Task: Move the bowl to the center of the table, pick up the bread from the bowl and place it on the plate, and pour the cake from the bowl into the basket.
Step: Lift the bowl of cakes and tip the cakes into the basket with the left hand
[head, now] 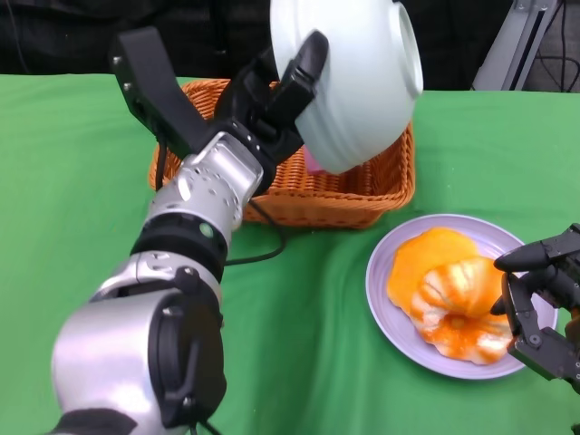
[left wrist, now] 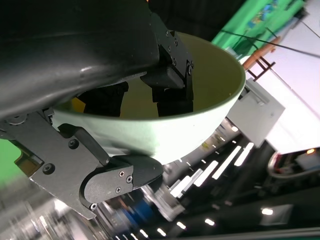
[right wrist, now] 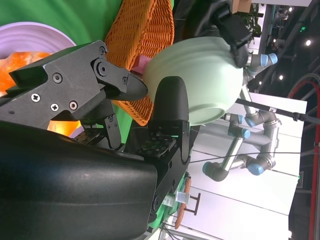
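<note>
The head camera looked down at the green tabletop (head: 72, 181) from above. The right wrist camera, turned sideways, sat close behind its fingers (right wrist: 170, 115). The left wrist camera pressed up against the bowl (left wrist: 200, 110). All three views shared that bowl.

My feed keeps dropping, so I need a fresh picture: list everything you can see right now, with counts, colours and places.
bowl: one, white, tipped on its side above the basket, gripped by the left hand
basket: one, orange-brown wicker, far middle of the table
pink item: one, in the basket under the bowl; too hidden to identify
plate: one, lilac, near right
bread: one, orange and white, on the plate
tablecloth: one, green
left hand: black, grips the bowl's rim
right hand: black, beside the plate, holds nothing
</note>
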Robot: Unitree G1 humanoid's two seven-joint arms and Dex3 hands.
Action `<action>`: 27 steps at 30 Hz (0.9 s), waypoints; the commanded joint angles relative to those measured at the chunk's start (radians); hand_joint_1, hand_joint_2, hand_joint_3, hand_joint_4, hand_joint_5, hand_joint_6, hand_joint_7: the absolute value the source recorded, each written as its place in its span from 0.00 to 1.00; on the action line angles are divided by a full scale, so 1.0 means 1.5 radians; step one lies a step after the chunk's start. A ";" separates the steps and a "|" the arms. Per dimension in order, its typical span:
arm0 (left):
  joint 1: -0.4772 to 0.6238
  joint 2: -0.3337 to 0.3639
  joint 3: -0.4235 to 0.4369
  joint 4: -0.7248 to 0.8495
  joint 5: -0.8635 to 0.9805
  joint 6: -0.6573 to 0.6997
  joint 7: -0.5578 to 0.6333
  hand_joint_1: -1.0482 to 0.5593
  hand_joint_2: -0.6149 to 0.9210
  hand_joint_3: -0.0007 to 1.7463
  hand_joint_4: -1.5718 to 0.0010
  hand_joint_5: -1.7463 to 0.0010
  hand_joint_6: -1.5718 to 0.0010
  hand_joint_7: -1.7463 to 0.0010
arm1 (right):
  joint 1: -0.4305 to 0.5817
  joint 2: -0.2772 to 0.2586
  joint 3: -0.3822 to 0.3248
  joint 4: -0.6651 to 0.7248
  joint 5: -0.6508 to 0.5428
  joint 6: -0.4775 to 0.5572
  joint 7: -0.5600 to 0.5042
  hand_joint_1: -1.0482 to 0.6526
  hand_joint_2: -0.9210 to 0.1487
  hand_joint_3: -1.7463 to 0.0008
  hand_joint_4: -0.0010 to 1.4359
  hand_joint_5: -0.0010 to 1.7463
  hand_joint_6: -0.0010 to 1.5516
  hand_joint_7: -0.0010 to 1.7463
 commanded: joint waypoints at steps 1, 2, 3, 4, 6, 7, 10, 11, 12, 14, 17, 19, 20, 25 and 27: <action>-0.030 0.014 0.026 0.008 -0.032 0.038 0.004 0.53 0.78 0.67 0.47 0.00 0.55 0.06 | 0.006 -0.009 -0.004 -0.006 0.009 -0.001 0.000 0.58 0.27 0.50 0.45 0.91 0.41 0.72; -0.032 0.016 0.034 0.010 -0.040 0.051 0.006 0.52 0.78 0.66 0.47 0.00 0.56 0.06 | 0.007 -0.009 -0.003 -0.007 0.009 -0.001 0.000 0.58 0.27 0.51 0.45 0.91 0.41 0.72; -0.033 0.018 0.040 0.011 -0.045 0.059 0.008 0.51 0.79 0.64 0.47 0.00 0.56 0.04 | 0.007 -0.009 -0.003 -0.007 0.009 -0.001 0.000 0.58 0.27 0.51 0.45 0.91 0.41 0.73; -0.034 0.018 0.043 0.012 -0.047 0.063 0.010 0.51 0.80 0.63 0.47 0.00 0.57 0.03 | 0.007 -0.009 -0.003 -0.007 0.009 -0.001 0.001 0.58 0.27 0.51 0.45 0.91 0.41 0.73; -0.036 0.020 0.059 0.013 -0.063 0.076 0.018 0.51 0.83 0.57 0.46 0.00 0.57 0.02 | 0.007 -0.009 -0.004 -0.006 0.007 -0.001 -0.001 0.58 0.27 0.51 0.45 0.91 0.41 0.73; -0.036 0.021 0.065 0.014 -0.069 0.081 0.021 0.51 0.85 0.54 0.46 0.00 0.57 0.01 | 0.007 -0.010 -0.005 -0.005 0.006 -0.002 -0.002 0.58 0.27 0.51 0.46 0.91 0.41 0.73; -0.036 0.022 0.075 0.015 -0.077 0.089 0.026 0.50 0.93 0.42 0.46 0.00 0.59 0.00 | 0.006 -0.010 -0.005 -0.003 0.006 -0.005 -0.002 0.57 0.26 0.52 0.46 0.91 0.41 0.73; -0.036 0.022 0.077 0.015 -0.079 0.091 0.026 0.50 0.94 0.39 0.46 0.00 0.60 0.00 | 0.007 -0.009 -0.005 -0.005 0.007 -0.003 -0.002 0.57 0.26 0.53 0.46 0.91 0.41 0.73; -0.036 0.023 0.078 0.015 -0.080 0.093 0.026 0.50 0.97 0.36 0.46 0.00 0.59 0.00 | 0.007 -0.008 -0.005 -0.006 0.007 -0.002 -0.002 0.57 0.26 0.53 0.46 0.91 0.41 0.73; -0.035 0.023 0.080 0.015 -0.081 0.095 0.026 0.50 0.98 0.34 0.46 0.00 0.59 0.00 | 0.006 -0.007 -0.005 -0.005 0.010 -0.003 -0.001 0.57 0.26 0.53 0.46 0.91 0.41 0.73; -0.035 0.023 0.081 0.015 -0.082 0.096 0.026 0.50 0.99 0.33 0.46 0.00 0.59 0.00 | 0.006 -0.008 -0.005 -0.004 0.012 -0.004 -0.001 0.58 0.26 0.53 0.46 0.91 0.42 0.73; -0.035 0.023 0.084 0.016 -0.084 0.096 0.025 0.49 0.99 0.31 0.46 0.00 0.59 0.00 | 0.006 -0.008 -0.005 -0.003 0.013 -0.006 0.001 0.58 0.25 0.53 0.46 0.91 0.41 0.73; -0.034 0.023 0.087 0.017 -0.087 0.098 0.025 0.48 1.00 0.30 0.47 0.00 0.59 0.00 | 0.006 -0.008 -0.004 -0.002 0.013 -0.007 0.001 0.57 0.25 0.53 0.46 0.91 0.41 0.73; -0.033 0.024 0.101 0.019 -0.099 0.111 0.015 0.46 1.00 0.28 0.48 0.00 0.59 0.00 | 0.008 -0.009 -0.003 -0.004 0.009 -0.006 -0.001 0.57 0.25 0.54 0.46 0.90 0.41 0.72; -0.033 0.024 0.104 0.017 -0.104 0.115 0.012 0.45 1.00 0.28 0.48 0.00 0.60 0.00 | 0.008 -0.010 -0.003 -0.004 0.009 -0.005 -0.001 0.57 0.24 0.54 0.46 0.90 0.41 0.73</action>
